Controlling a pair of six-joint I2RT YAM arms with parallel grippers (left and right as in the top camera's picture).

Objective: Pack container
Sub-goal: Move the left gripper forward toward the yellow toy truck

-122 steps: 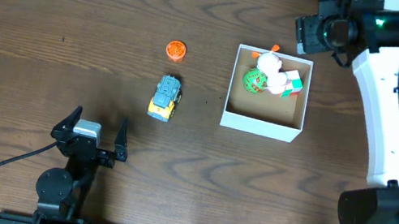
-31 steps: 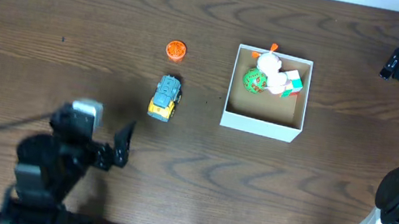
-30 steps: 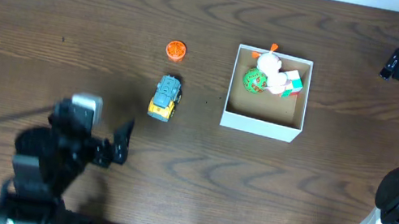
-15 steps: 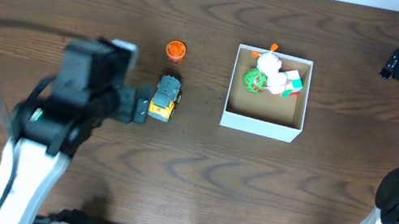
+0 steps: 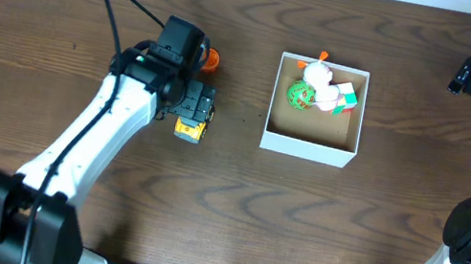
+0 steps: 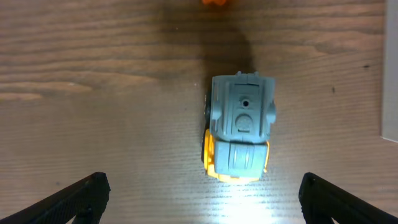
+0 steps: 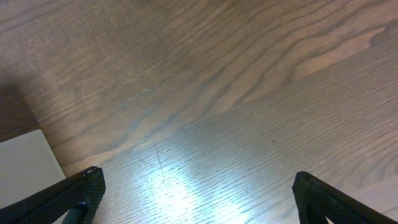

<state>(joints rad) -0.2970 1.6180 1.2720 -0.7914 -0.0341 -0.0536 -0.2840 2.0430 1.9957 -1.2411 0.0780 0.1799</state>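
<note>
The left gripper (image 6: 202, 198) hangs directly over the toy truck (image 6: 239, 134) with its fingers spread wide. In the left wrist view one fingertip shows at 8 o'clock and the other at 4 o'clock, neither touching anything. The truck sits between their lines, a little toward 12 o'clock from the midpoint and slightly toward the 3 o'clock finger. Its long axis runs from 12 to 6, with the grey cab end at 12 and the yellow end at 6. The jaws therefore stand across its narrow width, which suits a side pinch once the gripper is lowered and nudged toward 12. A small orange piece (image 5: 212, 58) lies near the truck at 12 o'clock, half hidden by the arm in the overhead view.

From the truck, the container (image 5: 305, 148) lies at 3 o'clock, near but not touching, upright on the table (image 5: 63, 5). It already holds a white toy (image 5: 322, 84), a green ball (image 5: 299, 96) and a green-and-white cube (image 5: 348, 96), all crowded toward its 12 o'clock wall. The half of the floor toward 6 is bare.

The right gripper (image 7: 199, 199) is also spread apart, over bare wood. In the overhead view it sits at the table's 3 o'clock edge, well apart from the container and farther from the truck. The left arm is plainly the nearer one, so the truck looks like its pick.
</note>
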